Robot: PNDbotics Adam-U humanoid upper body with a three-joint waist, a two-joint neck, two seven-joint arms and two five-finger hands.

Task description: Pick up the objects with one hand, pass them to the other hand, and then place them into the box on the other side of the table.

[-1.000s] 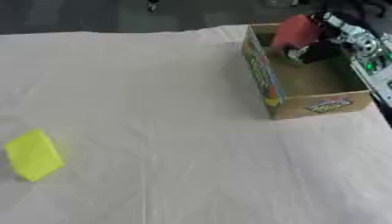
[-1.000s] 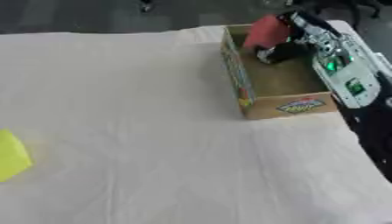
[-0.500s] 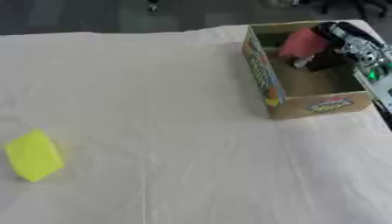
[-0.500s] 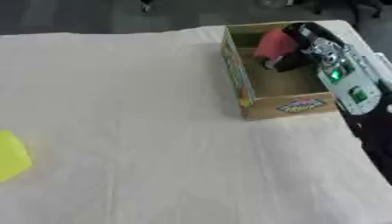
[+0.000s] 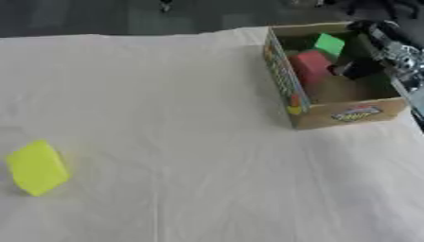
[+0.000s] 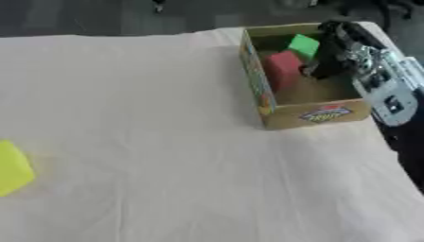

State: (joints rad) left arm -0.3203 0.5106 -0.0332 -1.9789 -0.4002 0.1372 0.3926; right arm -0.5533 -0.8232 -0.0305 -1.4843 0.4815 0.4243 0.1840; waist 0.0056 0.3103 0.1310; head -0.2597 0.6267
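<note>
Left eye view: shows the whole yellow soft-looking block (image 5: 36,167) lying near the counter's left edge, well apart from everything else; in the right eye view cut off by the frame's left border, only its right part showing. Right eye view in turn shows more of the right arm (image 6: 383,87), black with a silver panel, running down the right side past the box's near corner.

Farther back, at the right: one open cardboard box (image 5: 348,115) with a printed coloured label on its near wall and coloured spots along its left wall, standing on the counter (image 5: 165,118). Inside, one red block (image 5: 311,66) leaning against the left wall, and behind it one green block (image 5: 330,45) toward the far wall. So three blocks in all: one yellow outside, one red and one green inside.

Right hand (image 6: 324,60) reaching into the box from the right, black fingers (image 5: 354,69) curled just beside the red block, not closed round it; touching or slightly apart cannot be told. Left hand in neither view.

Counter covered with a pale cream cloth, faintly creased. Beyond the far edge, a dark floor, blurred.
</note>
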